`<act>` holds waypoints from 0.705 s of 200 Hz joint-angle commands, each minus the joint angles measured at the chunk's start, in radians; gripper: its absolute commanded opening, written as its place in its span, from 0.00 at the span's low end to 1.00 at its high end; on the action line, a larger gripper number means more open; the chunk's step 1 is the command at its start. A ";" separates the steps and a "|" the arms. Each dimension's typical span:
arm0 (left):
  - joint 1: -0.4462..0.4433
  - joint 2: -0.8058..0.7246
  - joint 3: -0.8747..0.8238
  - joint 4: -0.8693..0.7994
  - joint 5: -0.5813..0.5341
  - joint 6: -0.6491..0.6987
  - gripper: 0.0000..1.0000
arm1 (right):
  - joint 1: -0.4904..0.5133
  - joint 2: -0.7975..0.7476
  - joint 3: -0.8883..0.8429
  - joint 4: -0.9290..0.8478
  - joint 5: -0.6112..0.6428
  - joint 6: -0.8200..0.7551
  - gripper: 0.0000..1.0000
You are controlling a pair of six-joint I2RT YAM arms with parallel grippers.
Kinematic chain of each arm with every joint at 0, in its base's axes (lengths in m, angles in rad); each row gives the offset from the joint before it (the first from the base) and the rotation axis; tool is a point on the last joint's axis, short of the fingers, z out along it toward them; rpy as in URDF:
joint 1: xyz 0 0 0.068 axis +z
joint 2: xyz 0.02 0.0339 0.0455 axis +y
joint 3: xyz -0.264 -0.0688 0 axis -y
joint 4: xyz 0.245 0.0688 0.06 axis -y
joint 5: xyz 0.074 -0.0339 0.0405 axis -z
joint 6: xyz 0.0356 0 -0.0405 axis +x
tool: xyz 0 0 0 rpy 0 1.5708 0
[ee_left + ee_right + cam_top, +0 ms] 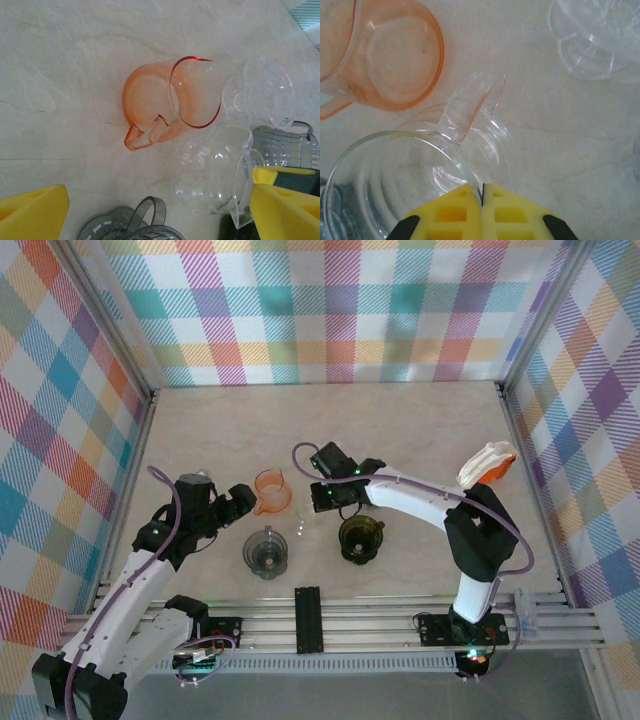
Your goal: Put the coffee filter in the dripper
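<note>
Cups stand in a small bunch near the front of the pale table (pixel 420 420). The orange dripper (pixel 170 102) sits in the middle of the left wrist view, with its handle pointing down and to the left there; the grey dripper (pixel 266 552) stands near it, closer to the arms; the dark dripper (pixel 360 538) stands to the right of the grey one.

The right claw (pixel 481 192) has its two yellow fingers (pixel 452 215) pressed together; the thin rim of the clear dripper (pixel 395 170) runs right into the line between them, so the claw looks clamped on that rim; the clear dripper's handle sticks out on the far side, just beside the orange dripper. A second clear cup (pixel 590 45) sits apart from this claw, in the top right of the right wrist view, and the claw does not touch it.

The left claw (pixel 158 202) has its fingers wide apart and grips nothing; in the top view it hangs just to the left of the orange dripper.

The white thing that looks like the coffee filter (pixel 487 458) rests on something orange by the right wall, well apart from all the drippers and from both claws; it is too small to be sure of its shape.
</note>
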 commanded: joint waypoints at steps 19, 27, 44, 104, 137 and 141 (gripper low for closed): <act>-0.006 0.002 0.015 -0.020 0.007 0.025 0.93 | 0.049 -0.082 -0.005 -0.138 -0.014 -0.050 0.00; -0.006 0.006 0.014 -0.018 0.006 0.024 0.93 | 0.056 -0.089 -0.012 -0.155 -0.013 -0.054 0.00; -0.006 0.015 0.015 -0.011 0.010 0.024 0.93 | 0.074 -0.103 -0.024 -0.188 -0.019 -0.061 0.00; -0.006 0.032 0.019 -0.004 0.015 0.022 0.93 | 0.107 -0.124 -0.062 -0.253 0.048 -0.069 0.00; -0.006 0.027 0.018 -0.010 0.013 0.024 0.93 | 0.107 -0.154 -0.092 -0.298 0.141 -0.077 0.00; -0.006 0.028 0.018 -0.010 0.012 0.024 0.93 | 0.107 -0.159 -0.097 -0.302 0.150 -0.079 0.00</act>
